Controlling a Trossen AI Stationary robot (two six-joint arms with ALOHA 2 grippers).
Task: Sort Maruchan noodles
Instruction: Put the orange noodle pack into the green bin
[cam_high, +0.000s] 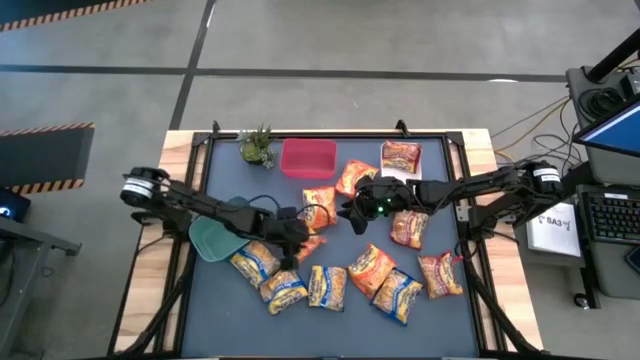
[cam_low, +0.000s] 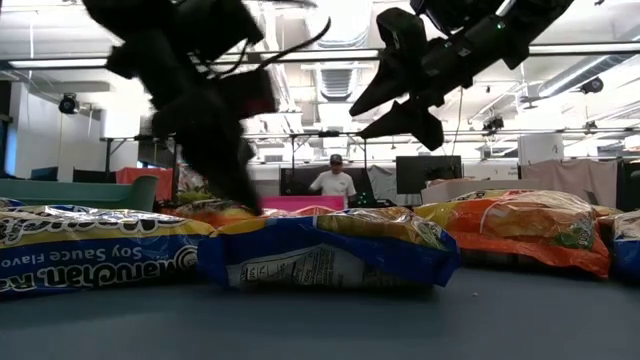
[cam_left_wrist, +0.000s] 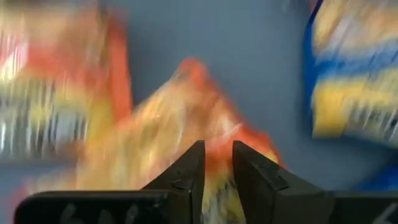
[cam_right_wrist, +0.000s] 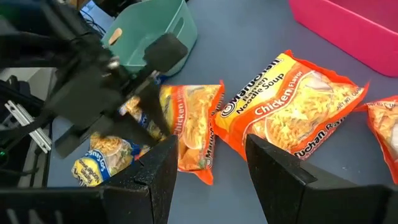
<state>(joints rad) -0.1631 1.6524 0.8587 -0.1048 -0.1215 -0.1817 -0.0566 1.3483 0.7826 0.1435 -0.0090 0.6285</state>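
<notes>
Several Maruchan noodle packets lie flat on the dark table. Orange ones (cam_high: 355, 177) are in the middle and at the right, yellow-and-blue ones (cam_high: 283, 290) along the near side. My left gripper (cam_high: 293, 240) is down at an orange packet (cam_right_wrist: 193, 130) left of centre, its fingers (cam_left_wrist: 193, 168) nearly together with the packet's wrapper between them. My right gripper (cam_right_wrist: 208, 168) hangs open in the air above the middle packets (cam_right_wrist: 292, 109), touching nothing. My left gripper has the orange packet's edge nearest the table's near side between its two fingers. The fingers slant down onto it from the left. The packet (cam_high: 312, 245) lies on the table. The view is blurred, so how much wrapper is caught cannot be told.
A pink bin (cam_high: 308, 158) and a small green plant (cam_high: 257, 147) stand at the far edge. A teal bin (cam_high: 215, 235) sits at the left under my left arm. A person (cam_low: 335, 180) stands in the room beyond the table.
</notes>
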